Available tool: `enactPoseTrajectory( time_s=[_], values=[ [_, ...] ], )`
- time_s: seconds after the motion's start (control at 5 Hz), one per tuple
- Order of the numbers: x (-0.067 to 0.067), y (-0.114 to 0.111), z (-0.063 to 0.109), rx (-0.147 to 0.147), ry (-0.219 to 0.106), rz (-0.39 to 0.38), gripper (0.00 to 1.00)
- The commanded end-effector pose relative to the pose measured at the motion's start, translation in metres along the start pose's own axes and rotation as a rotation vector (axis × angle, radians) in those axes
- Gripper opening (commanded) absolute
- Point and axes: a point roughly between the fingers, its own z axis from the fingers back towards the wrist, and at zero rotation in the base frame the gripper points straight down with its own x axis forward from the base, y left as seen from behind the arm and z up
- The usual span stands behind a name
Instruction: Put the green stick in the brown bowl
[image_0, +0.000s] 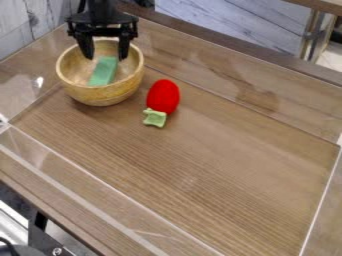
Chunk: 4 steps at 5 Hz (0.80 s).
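Observation:
The green stick (104, 71) lies inside the brown bowl (80, 93), a round wooden bowl at the table's far left. It leans against the bowl's inner wall. My gripper (104, 48) hangs just above the bowl's far rim, pointing down. Its two black fingers stand apart and nothing is between them. The stick is below the fingertips, free of them.
A red strawberry toy (162, 95) with a green leafy end (156, 119) lies just right of the bowl. The wooden table (201, 170) has raised clear walls along its edges. A chair leg (315, 40) stands at the back right.

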Motion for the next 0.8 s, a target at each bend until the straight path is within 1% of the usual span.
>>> enactPoseTrajectory(
  time_s=[0.0, 0.2, 0.4, 0.6],
  values=[
    [0.012, 0.003, 0.044, -0.018, -0.071, 0.025, 1.0],
    [0.013, 0.002, 0.058, -0.024, -0.063, 0.031, 1.0],
    [0.022, 0.005, 0.058, -0.009, -0.058, 0.07, 1.0],
    [0.028, 0.01, 0.054, 0.012, -0.05, 0.108, 1.0]
  ],
)
